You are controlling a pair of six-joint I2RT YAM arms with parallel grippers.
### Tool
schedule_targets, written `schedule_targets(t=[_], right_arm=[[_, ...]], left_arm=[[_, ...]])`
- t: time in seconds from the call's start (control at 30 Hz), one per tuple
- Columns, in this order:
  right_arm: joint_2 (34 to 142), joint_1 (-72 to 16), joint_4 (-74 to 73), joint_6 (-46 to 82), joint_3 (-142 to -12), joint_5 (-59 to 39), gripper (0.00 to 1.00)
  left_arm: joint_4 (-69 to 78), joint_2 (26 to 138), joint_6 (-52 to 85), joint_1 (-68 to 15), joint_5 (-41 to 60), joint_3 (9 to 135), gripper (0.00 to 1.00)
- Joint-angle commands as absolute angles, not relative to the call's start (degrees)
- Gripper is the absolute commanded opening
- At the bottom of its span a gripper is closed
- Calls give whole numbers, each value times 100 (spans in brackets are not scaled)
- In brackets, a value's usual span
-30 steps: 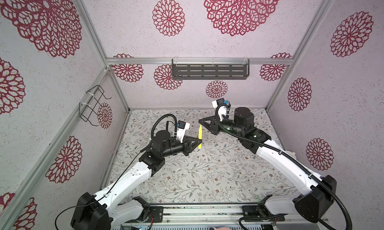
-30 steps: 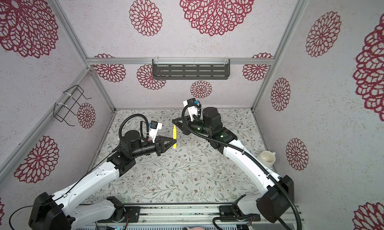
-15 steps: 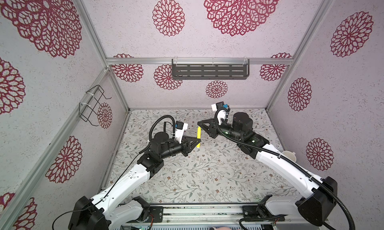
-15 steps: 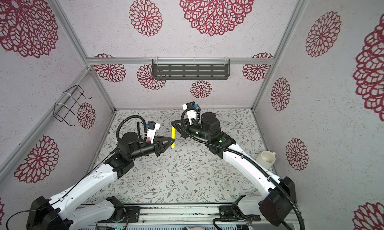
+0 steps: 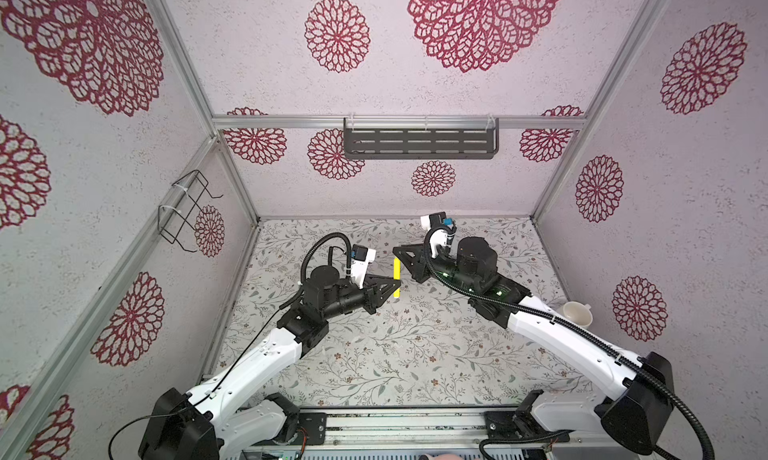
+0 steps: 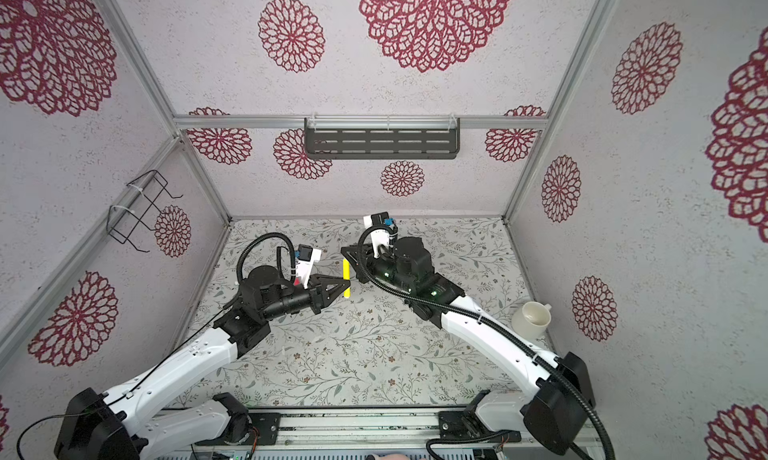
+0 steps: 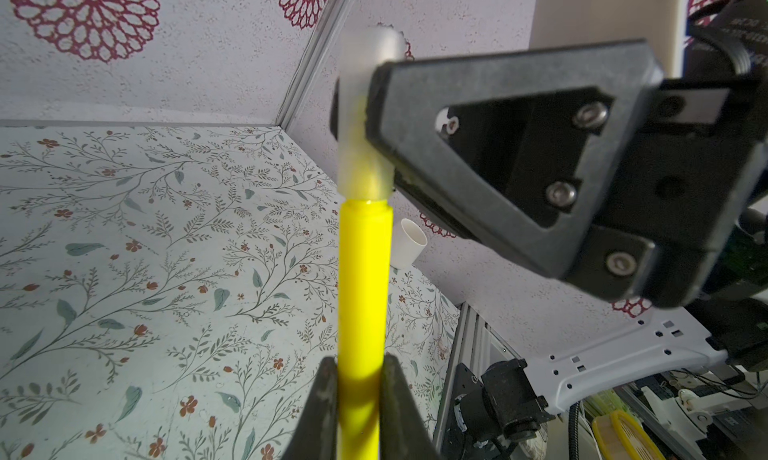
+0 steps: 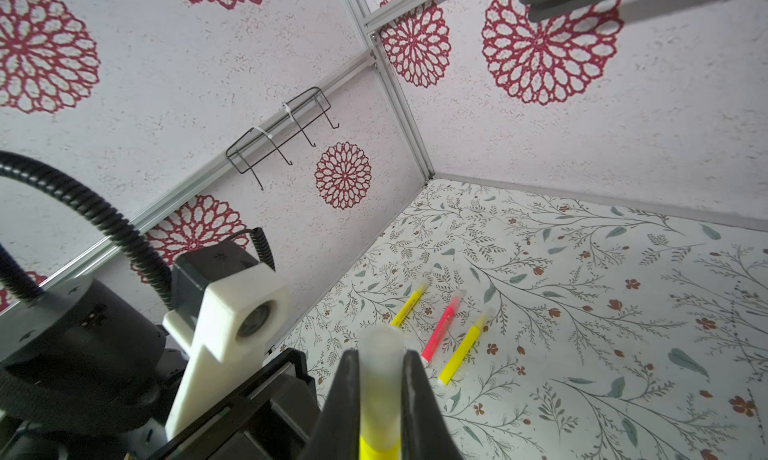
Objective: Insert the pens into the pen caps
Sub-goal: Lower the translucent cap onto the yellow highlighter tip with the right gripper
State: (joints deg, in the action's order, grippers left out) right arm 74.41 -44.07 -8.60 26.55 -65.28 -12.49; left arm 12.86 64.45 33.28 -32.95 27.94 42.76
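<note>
While the left gripper (image 7: 360, 395) is clamped on the lower barrel of a yellow pen (image 7: 365, 279), the right gripper (image 8: 379, 395) is pinched around the clear cap (image 8: 380, 354). The cap's mouth meets the pen's shoulder, with the tip already inside. Both are held in the air over the middle of the table (image 5: 415, 354), pen and cap on one line, cap end up, the grippers reaching in from opposite sides. Any final push, I judge, must run straight along that line. Room is ample: three other pens (image 8: 442, 329) lie on the table below, and the cup (image 6: 534, 319) stands well apart.
</note>
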Motion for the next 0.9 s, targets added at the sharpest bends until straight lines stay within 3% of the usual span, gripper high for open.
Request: schedule_targets(t=[0.0,0.43,0.87], right_arm=[[7365,-4690,140,2417,-6640,-1219,0],[7536,-4895,335,2485,-6635,-640,0],[7537,-5041,187,2948,-6302,-228,0]], left_arm=[[1961,6483,3518,-3059,2217,4505,0],[844,6684,3254,-3050,1375,4897,0],[1054,6535,3323,-3045,733,4859,0]])
